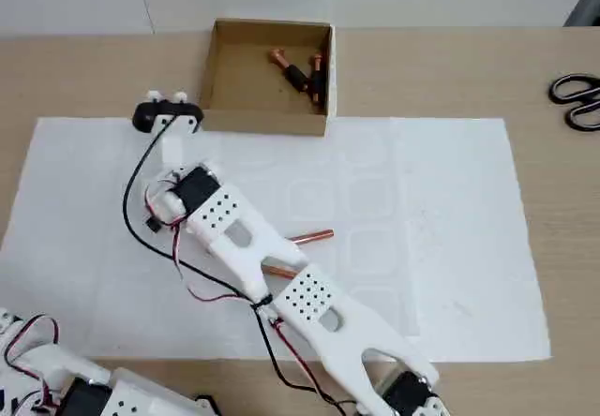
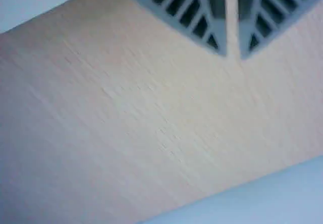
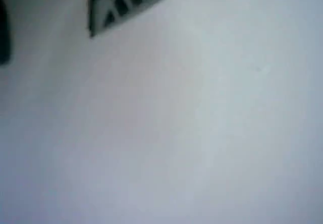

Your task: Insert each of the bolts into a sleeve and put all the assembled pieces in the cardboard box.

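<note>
- Jaws of the left gripper (image 2: 233, 55) stand almost together, with only a thin slit between them and nothing held. Its own wrist view shows this, with the bare wooden table (image 2: 126, 133) below.
- I cannot tell whether the right gripper (image 1: 167, 114) is open or closed. The high view puts it at the far edge of the white paper (image 1: 450, 247), just beside the near left corner of the cardboard box (image 1: 225, 69).
- The right wrist view looks onto blurred paper from close up.
- From above, two assembled pieces (image 1: 305, 77) lie in the right half of the box, with copper bolt ends sticking out of black sleeves.
- Two bare bolts (image 1: 310, 237) lie mid-sheet, one partly under the right arm (image 1: 309, 294).
- The left arm (image 1: 66, 388) sits folded at the near left corner.
- Scissors (image 1: 577, 100) lie on the table at the far right.
</note>
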### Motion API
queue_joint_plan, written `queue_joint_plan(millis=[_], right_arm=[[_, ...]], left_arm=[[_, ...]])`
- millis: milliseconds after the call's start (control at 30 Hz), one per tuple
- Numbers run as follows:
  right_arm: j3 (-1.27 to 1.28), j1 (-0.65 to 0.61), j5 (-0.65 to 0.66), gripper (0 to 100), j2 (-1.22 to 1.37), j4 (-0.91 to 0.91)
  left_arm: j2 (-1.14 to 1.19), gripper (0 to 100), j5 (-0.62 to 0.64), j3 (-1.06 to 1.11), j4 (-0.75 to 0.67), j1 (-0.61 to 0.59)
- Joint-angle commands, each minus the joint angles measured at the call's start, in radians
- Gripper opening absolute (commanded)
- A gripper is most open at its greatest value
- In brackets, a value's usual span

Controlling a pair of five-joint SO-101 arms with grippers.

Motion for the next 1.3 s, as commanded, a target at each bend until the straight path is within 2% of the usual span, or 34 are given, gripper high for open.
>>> queue_joint_plan(millis=[0, 267, 333, 567, 667, 933, 1267], right_arm=[[-0.009, 0.007, -0.008, 44.5, -0.002, 0.018], [-0.012, 0.021, -0.005, 42.6, -0.002, 0.008], [-0.012, 0.028, -0.005, 36.3, -0.004, 0.008], [-0.014, 0.033, -0.003, 0.3, -0.010, -0.013], [-0.014, 0.033, -0.003, 3.3, -0.010, -0.031], [-0.014, 0.045, -0.003, 0.4, -0.012, -0.025], [-0.011, 0.160, -0.002, 0.4, -0.159, -0.022]], left_arm=[[-0.015, 1, 0.005, -0.005, -0.002, 0.002], [-0.015, 1, 0.005, -0.005, 0.000, -0.002], [-0.015, 1, 0.005, -0.005, 0.000, -0.002], [-0.015, 1, 0.005, -0.005, 0.000, -0.002], [-0.015, 1, 0.005, -0.005, 0.000, -0.002], [-0.015, 1, 0.005, -0.005, 0.000, 0.000], [-0.015, 1, 0.005, -0.005, 0.000, 0.005]])
